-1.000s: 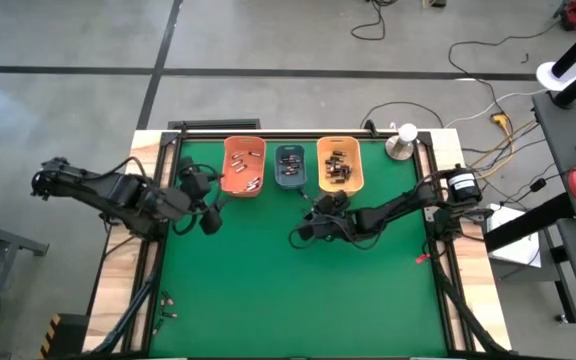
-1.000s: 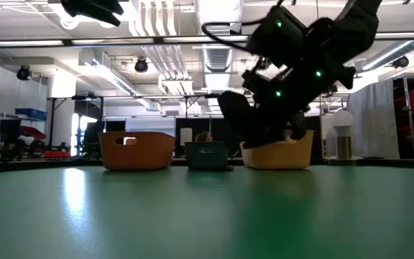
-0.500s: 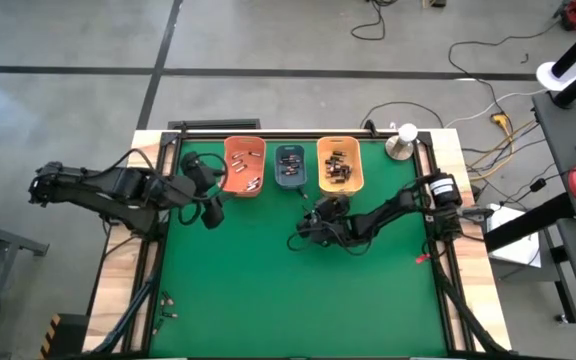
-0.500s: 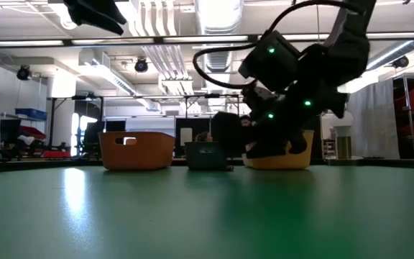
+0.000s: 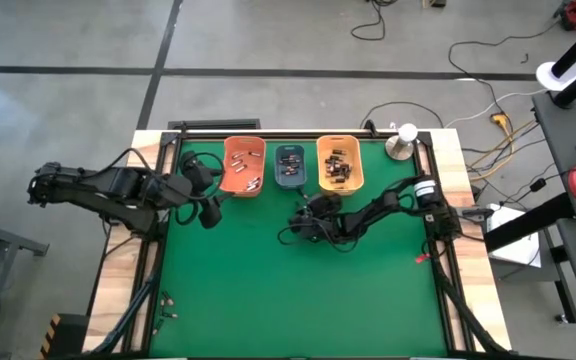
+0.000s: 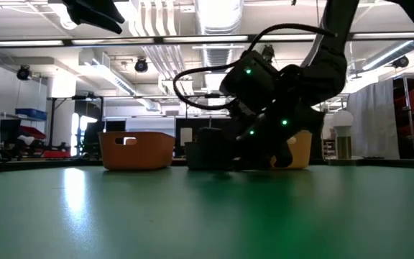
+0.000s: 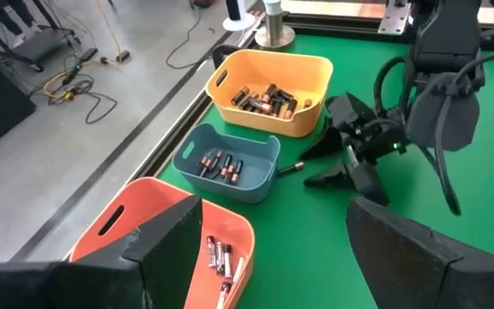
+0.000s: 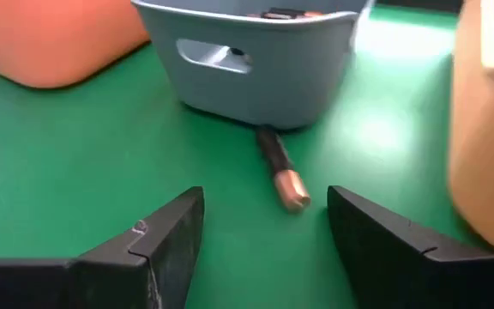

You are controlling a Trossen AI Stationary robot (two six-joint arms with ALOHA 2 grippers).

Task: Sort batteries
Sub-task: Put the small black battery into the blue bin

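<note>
The right arm reaches from the frame's right edge toward the centre of the high view, bent low, its right end effector just above the counter with fingers spread wide. The left arm extends from the left edge, its left end effector raised, fingers parted.

1. A loose battery, dark with a coppery end, is lying flat on the green mat, just beside the blue-grey bin.
2. Several batteries are lying heaped in the yellow-orange bin.
3. A few batteries are lying in the blue-grey bin.
4. Others are lying in the orange bin.
</note>
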